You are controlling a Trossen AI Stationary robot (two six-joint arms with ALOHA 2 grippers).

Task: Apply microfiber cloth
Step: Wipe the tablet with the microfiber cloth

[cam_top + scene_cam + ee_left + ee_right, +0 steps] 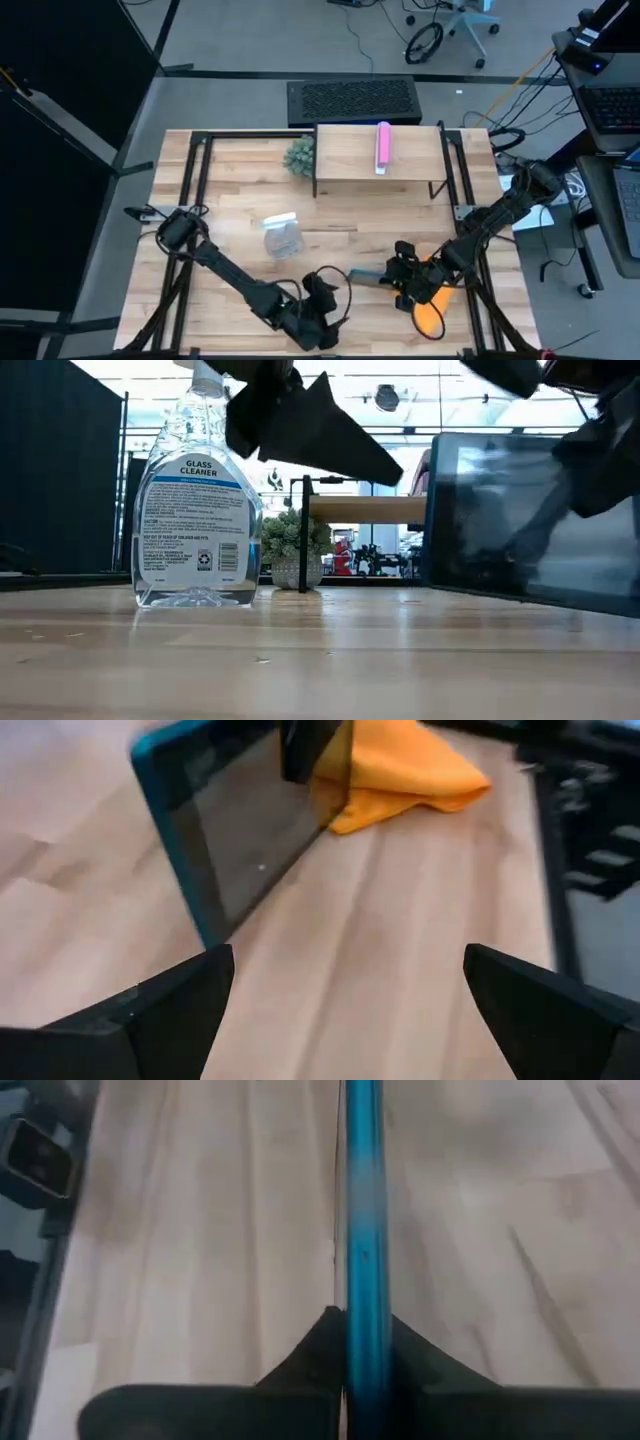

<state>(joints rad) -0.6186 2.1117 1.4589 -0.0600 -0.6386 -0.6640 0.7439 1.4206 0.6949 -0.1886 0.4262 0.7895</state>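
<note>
The dark grey tablet [250, 830], in a teal case, stands on edge near the table's front right, and my right gripper [402, 276] is shut on it. The tablet shows as a thin strip in the high view [366, 276] and as a dark screen in the low view [520, 520]. The orange microfiber cloth [430, 312] lies crumpled on the wood just to the right of the tablet [400, 770], below my right arm, with nothing touching it. My left gripper [320, 300] hovers open in front of the screen, fingers wide apart [350, 1005]. My right gripper pinches the tablet's teal edge [362, 1280] at its right end, one finger [310, 745] on the screen face and the other behind it. The fingers come down on the edge from above. The tablet stands upright on its long edge; whether its lower edge touches the wood I cannot tell.
A clear glass-cleaner spray bottle [282, 236] stands mid-table. A small potted plant [299, 155] and a wooden riser [350, 165] with a pink object [383, 147] sit at the far side. Black frame rails [190, 180] run along both table sides.
</note>
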